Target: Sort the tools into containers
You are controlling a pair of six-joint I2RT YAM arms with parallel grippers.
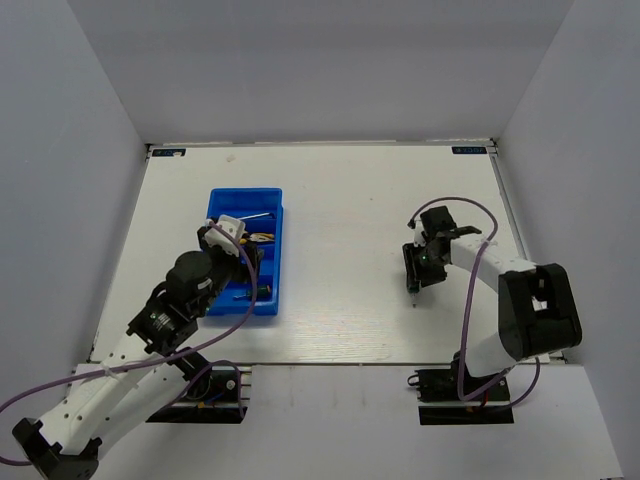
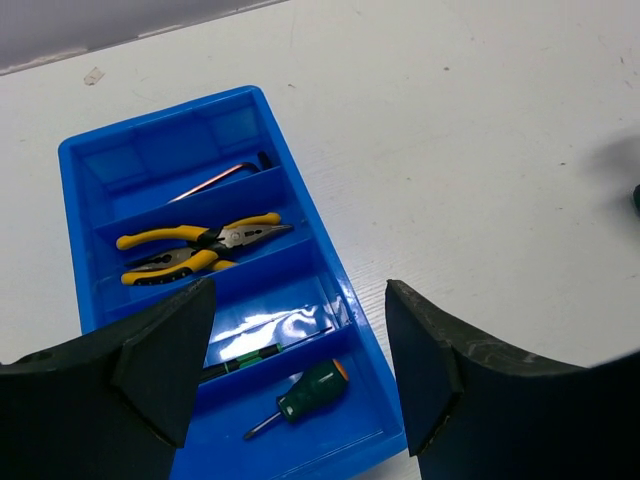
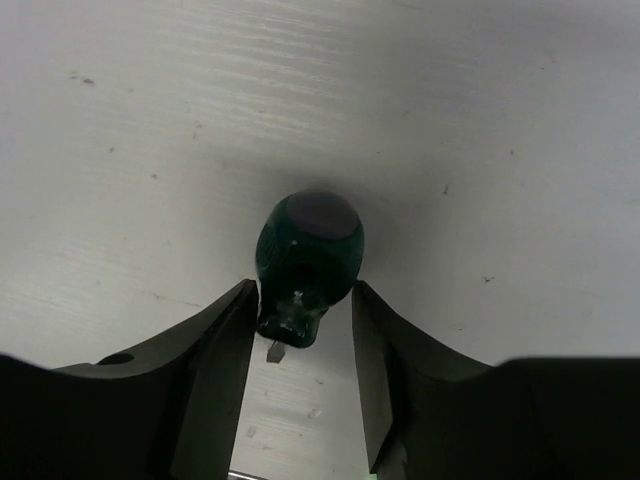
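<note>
The blue bin (image 1: 277,250) lies left of centre and holds several tools. In the left wrist view the bin (image 2: 70,160) holds a hex key (image 2: 215,182) at the far end, then two yellow-handled pliers (image 2: 200,238), a thin green-and-black screwdriver (image 2: 250,357), and a stubby green screwdriver (image 2: 312,388) nearest. My left gripper (image 2: 300,360) hangs open and empty above the bin's middle. My right gripper (image 1: 420,268) is low over the table on the right. Its fingers (image 3: 225,330) press both sides of a stubby green screwdriver (image 3: 310,245), whose tip points towards the wrist.
The white table (image 1: 340,200) is walled by grey panels at the back and both sides. Purple cables (image 1: 470,215) loop off both arms. The screwdriver's thin shaft (image 1: 414,293) sticks out below the right gripper towards the near edge.
</note>
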